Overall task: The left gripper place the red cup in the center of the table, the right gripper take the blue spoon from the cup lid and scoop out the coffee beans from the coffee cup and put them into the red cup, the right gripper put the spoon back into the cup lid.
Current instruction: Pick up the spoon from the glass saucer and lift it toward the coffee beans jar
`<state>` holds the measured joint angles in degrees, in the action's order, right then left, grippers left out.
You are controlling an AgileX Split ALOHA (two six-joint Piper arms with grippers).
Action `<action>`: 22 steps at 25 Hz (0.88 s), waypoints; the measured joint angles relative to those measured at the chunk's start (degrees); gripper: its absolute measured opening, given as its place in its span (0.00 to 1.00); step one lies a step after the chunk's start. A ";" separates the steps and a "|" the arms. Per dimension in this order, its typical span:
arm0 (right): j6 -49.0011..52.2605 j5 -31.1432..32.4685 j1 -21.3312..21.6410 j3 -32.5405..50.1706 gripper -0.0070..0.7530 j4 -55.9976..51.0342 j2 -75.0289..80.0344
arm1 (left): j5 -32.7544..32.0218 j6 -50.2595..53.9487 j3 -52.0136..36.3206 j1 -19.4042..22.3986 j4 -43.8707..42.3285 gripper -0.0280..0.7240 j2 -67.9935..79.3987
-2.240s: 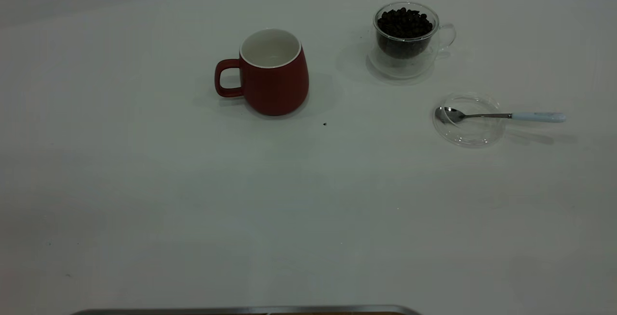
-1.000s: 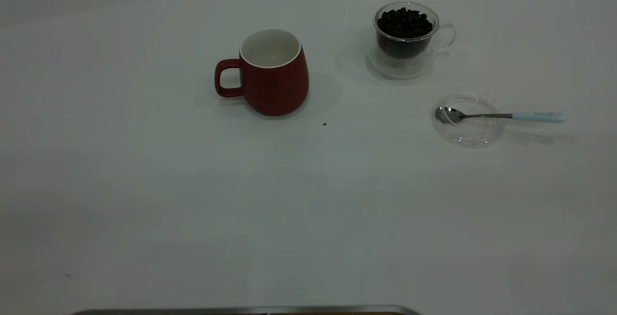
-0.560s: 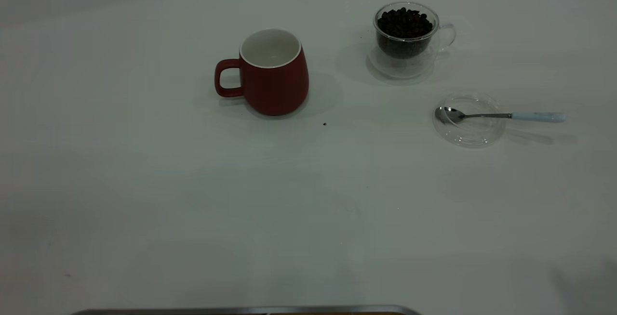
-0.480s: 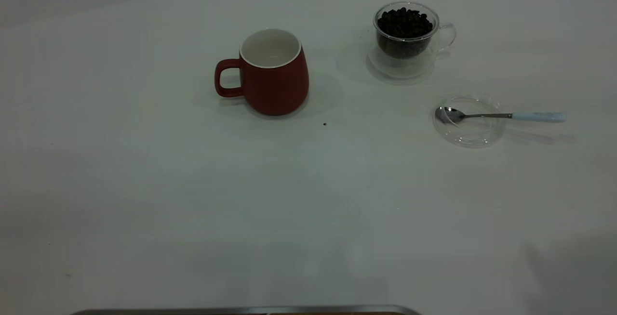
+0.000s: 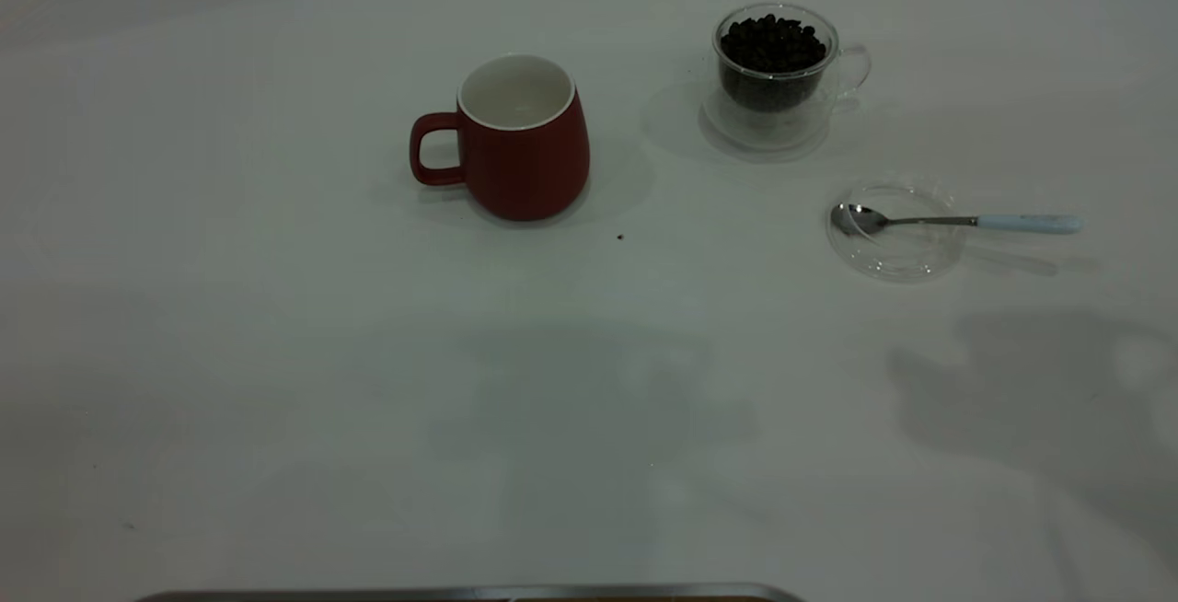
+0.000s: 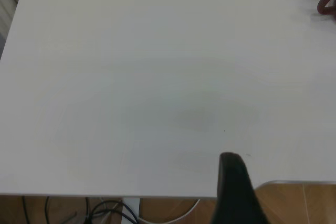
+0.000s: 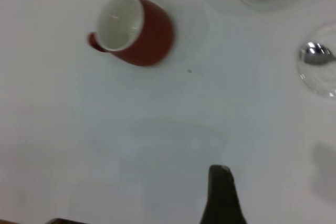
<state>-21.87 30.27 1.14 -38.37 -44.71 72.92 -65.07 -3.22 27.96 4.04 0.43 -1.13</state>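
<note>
Shadows have spread over plain white table (image 5: pixel 276 381); objects unmoved | rounded dark-red ceramic mug (image 5: pixel 525 137): heavy, rigid, glossy, best gripped at rim or loop handle | both grippers: open

A tiny dark speck (image 5: pixel 619 237) lies alone on the white surface. A thin grey metal strip (image 5: pixel 469 594) runs along the near edge. Below that edge — black cables (image 6: pixel 100 212) and a wooden floor (image 6: pixel 310 203).
</note>
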 joint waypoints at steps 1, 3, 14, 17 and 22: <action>-0.13 -0.27 0.69 -0.07 0.78 -0.39 1.79 | 0.00 0.00 0.00 0.00 0.00 0.75 0.00; -1.45 -0.32 2.77 -0.11 0.78 -2.31 4.96 | 0.00 0.07 0.00 0.00 0.00 0.75 0.00; -22.62 6.78 17.41 -0.37 0.77 -21.51 20.95 | 0.00 0.02 0.00 0.00 0.00 0.75 0.00; -27.40 7.89 18.95 -0.69 0.77 -25.44 25.20 | 0.00 0.02 0.00 0.00 0.00 0.75 0.00; -32.95 8.30 20.74 -0.76 0.77 -29.33 32.14 | 0.00 0.02 0.00 0.00 0.00 0.75 0.00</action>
<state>-54.82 38.58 21.88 -39.12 -74.04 105.06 -65.07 -3.20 27.96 4.04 0.43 -1.13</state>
